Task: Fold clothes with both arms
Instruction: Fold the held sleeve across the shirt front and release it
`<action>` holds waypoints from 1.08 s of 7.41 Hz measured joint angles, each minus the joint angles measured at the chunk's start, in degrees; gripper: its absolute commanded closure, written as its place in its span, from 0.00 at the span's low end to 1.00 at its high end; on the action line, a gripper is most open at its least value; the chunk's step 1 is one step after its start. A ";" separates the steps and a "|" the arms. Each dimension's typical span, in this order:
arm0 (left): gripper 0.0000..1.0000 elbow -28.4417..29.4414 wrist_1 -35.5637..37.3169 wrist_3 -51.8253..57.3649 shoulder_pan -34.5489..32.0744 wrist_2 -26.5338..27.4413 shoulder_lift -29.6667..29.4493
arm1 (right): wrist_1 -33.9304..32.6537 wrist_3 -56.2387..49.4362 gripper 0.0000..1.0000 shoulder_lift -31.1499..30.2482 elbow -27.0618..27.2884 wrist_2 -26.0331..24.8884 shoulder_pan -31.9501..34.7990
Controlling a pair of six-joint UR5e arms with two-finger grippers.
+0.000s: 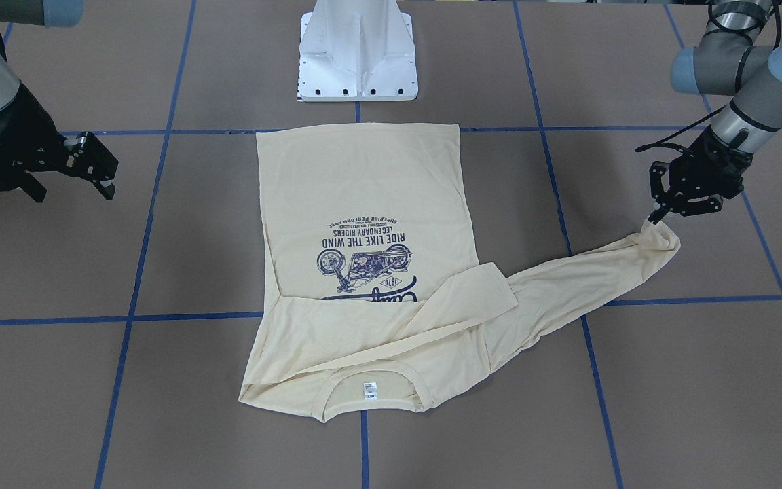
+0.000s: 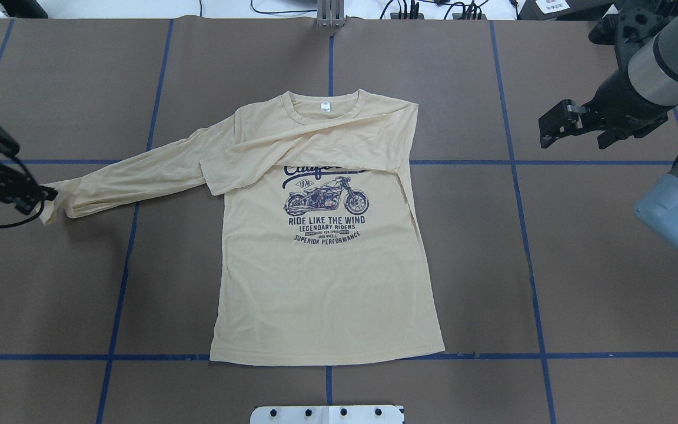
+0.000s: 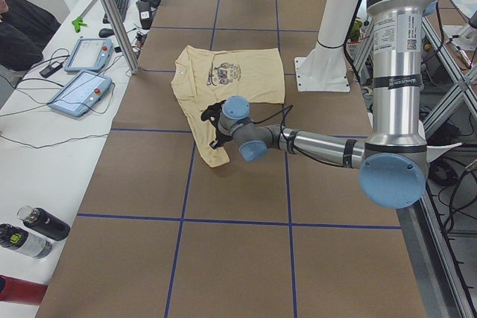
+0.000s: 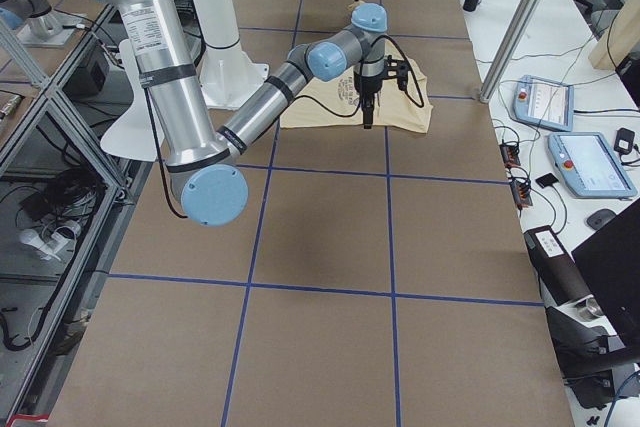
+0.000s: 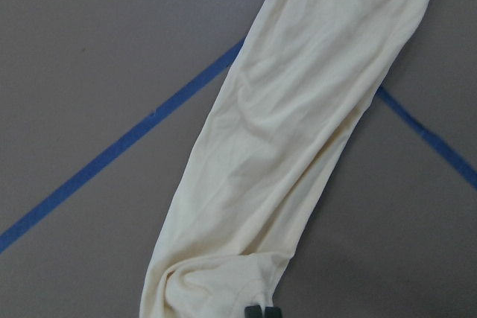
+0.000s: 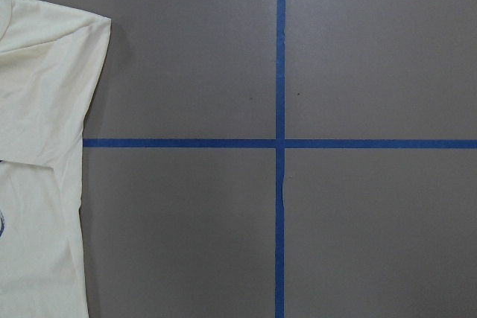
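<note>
**Left pincer clamped on an outstretched sleeve cuff, right pincer idle**

Seen from overhead, the T-shirt [image 2: 321, 282] lies flat and print-up in the middle of the desk [image 2: 551, 265]. Its collar points to 12 o'clock and its hem to 6 o'clock. The small neck label [image 2: 325, 106] shows inside the collar. One sleeve [image 2: 292, 156] is folded across the chest and covers the top of the navy motorcycle print [image 2: 326, 203]. The other sleeve [image 2: 139, 176] stretches away toward 9 o'clock, slightly twisted.

The left pincer [image 2: 42, 194] is at the end of that sleeve. Its fingertips [image 5: 257, 310] are pressed together on the bunched cuff [image 5: 216, 281], which is lifted a little off the desk.

The right pincer [image 2: 548, 125] hangs at about 2 o'clock from the shirt, well apart from the cloth, with its jaws apart and nothing between them. Its wrist camera sees only the shirt's edge and the crossing blue tape lines [image 6: 280, 143].
</note>
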 measured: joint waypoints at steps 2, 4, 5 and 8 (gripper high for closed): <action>1.00 -2.98 20.82 -3.52 1.89 0.06 -14.90 | -0.03 0.07 0.00 0.09 -0.05 0.00 -0.04; 1.00 -2.23 36.53 -12.22 7.70 0.51 -30.33 | -0.02 0.07 0.00 0.21 -0.09 -0.06 -0.05; 1.00 0.68 40.55 -17.67 10.48 0.61 -38.10 | 0.00 0.05 0.00 0.26 -0.11 -0.08 -0.05; 1.00 25.66 42.47 -31.11 16.65 1.06 -63.85 | 0.04 0.21 0.00 0.44 0.08 -0.09 -0.06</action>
